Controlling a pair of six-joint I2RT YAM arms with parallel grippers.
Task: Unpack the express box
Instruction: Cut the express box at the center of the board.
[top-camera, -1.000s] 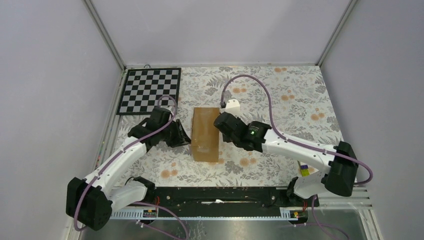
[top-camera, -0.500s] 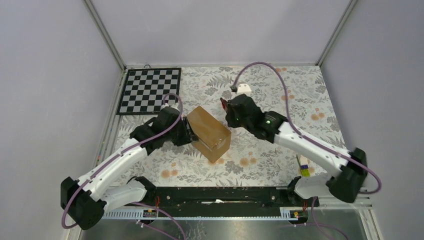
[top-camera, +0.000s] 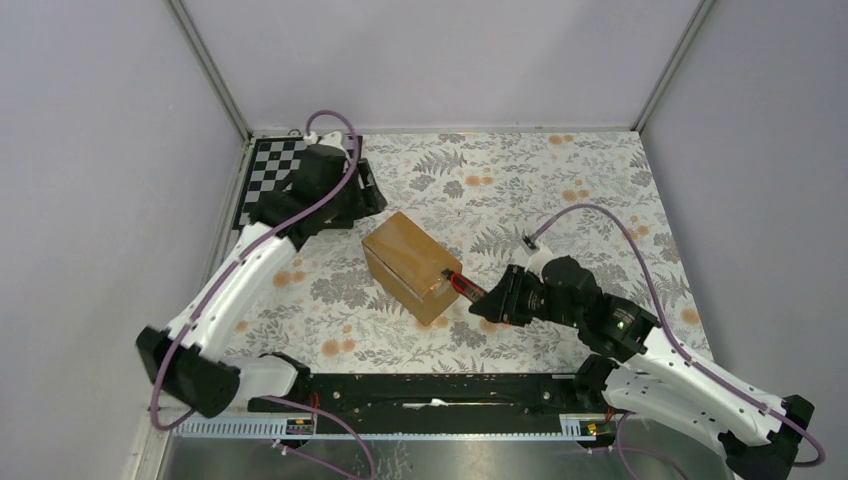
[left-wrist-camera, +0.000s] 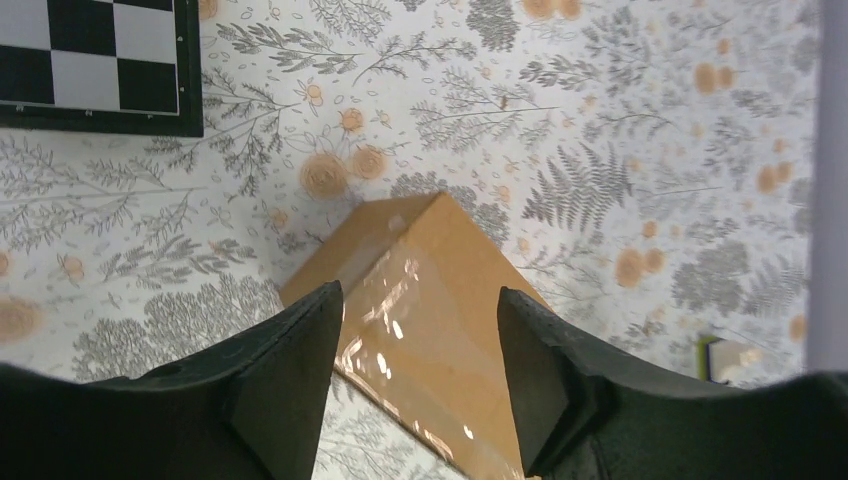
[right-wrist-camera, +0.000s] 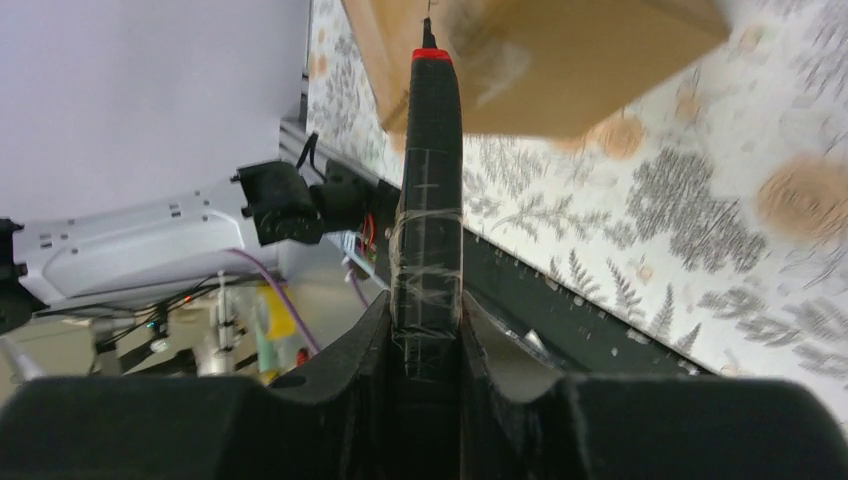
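The express box (top-camera: 408, 264), a plain brown taped carton, lies turned at an angle on the floral table. My left gripper (top-camera: 366, 196) is open and empty, raised just behind the box's far left corner. In the left wrist view the box (left-wrist-camera: 440, 290) shows below and between the spread fingers (left-wrist-camera: 290, 385). My right gripper (top-camera: 492, 301) is shut on a black, tape-wrapped cutter (right-wrist-camera: 428, 190) with a red tip (top-camera: 460, 284). The tip points at the box's near right side (right-wrist-camera: 560, 55). I cannot tell whether it touches the box.
A checkerboard (top-camera: 268, 178) lies at the far left, partly under the left arm, and shows in the left wrist view (left-wrist-camera: 90, 60). A black rail (top-camera: 430, 392) runs along the near edge. A small yellow-green object (left-wrist-camera: 725, 355) lies right of the box. Grey walls enclose the table.
The box has turned from straight to angled. My left gripper has pulled back from its left side toward the checkerboard. My right arm has swung from behind the box to its near right side with the cutter.
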